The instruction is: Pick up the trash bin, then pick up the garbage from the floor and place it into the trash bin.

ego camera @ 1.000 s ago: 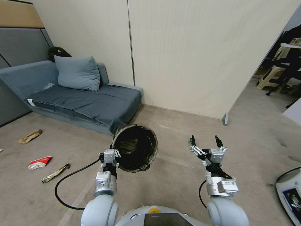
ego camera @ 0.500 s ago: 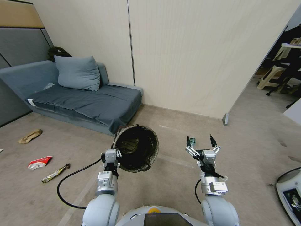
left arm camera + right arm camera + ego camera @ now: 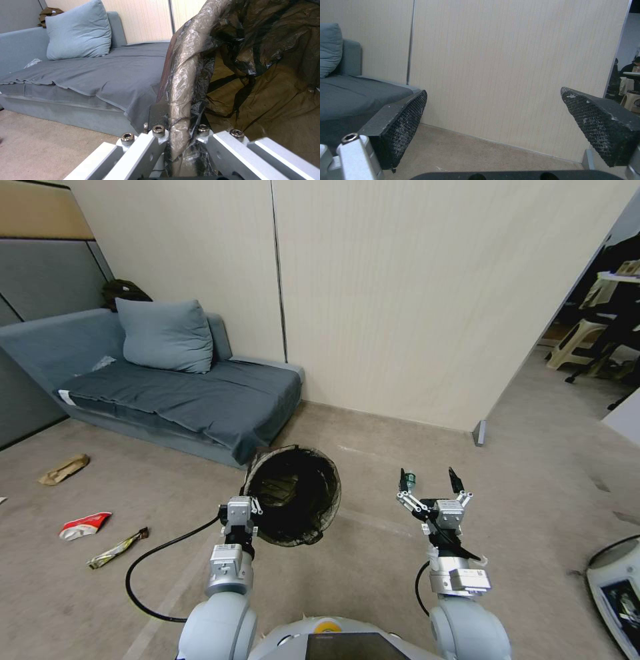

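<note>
You face a pale wood-grain panel wall (image 3: 400, 293); low grey-blue fabric sofa (image 3: 180, 400) with blue-grey square pillow (image 3: 165, 335) at left, beige floor (image 3: 373, 447).

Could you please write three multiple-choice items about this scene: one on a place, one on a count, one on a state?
1. Where does the litter lie?
A. on the sofa
B. on the floor at the robot's left
C. inside the right gripper

2. How many litter pieces lie there in a group?
A. one
B. three
C. six

3. What is the state of the right gripper?
A. open and empty
B. shut on a bottle
C. shut on the bin

Answers:
1 B: the brown paper bag, red-and-white packet and yellow wrapper lie on the floor.
2 B: those three.
3 A: the right gripper has its fingers apart with nothing between, while the left gripper clamps the trash bin rim.
</note>
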